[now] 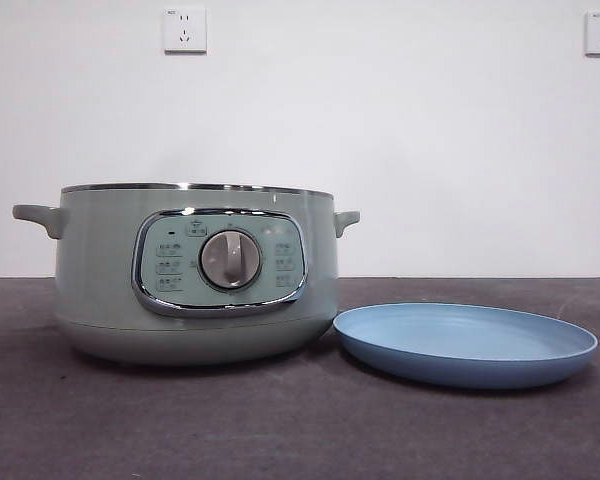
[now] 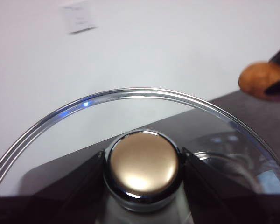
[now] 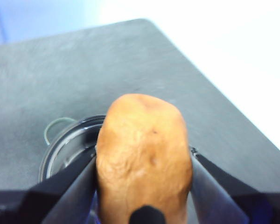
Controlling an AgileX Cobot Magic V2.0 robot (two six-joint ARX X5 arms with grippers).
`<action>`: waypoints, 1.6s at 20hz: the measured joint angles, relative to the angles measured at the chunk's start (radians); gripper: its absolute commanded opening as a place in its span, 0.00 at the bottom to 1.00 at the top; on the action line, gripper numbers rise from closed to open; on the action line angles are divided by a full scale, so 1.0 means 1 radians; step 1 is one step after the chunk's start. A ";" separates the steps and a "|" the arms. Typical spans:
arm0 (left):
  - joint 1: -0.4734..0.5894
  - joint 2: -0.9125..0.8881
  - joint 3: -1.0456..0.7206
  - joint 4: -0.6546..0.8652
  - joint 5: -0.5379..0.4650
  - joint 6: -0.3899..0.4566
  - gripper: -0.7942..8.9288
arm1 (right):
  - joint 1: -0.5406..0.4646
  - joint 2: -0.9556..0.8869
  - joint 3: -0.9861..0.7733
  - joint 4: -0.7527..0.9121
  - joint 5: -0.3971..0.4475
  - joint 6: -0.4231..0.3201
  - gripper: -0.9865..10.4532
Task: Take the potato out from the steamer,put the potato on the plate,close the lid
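Sage-green steamer (image 1: 195,275) stood lidless at frame left on the dark table (image 1: 280,420), blue plate (image 1: 465,343) bare at lower right, left gripper (image 2: 142,163) clamped the glass lid (image 2: 130,100) by its knob, right gripper (image 3: 143,175) squeezed the potato (image 3: 142,154) aloft.

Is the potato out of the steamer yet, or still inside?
Out. The right gripper holds the potato in its jaws, raised above the steamer. The plate has nothing on it.

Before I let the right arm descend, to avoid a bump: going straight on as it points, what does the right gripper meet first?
Probably the steamer: the right gripper, shut on the potato, points at its open rim, though depth is unclear.
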 measured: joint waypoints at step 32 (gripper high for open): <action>0.000 0.399 -0.001 0.239 0.286 0.012 0.07 | -0.292 -0.103 -0.764 0.119 0.044 0.314 0.08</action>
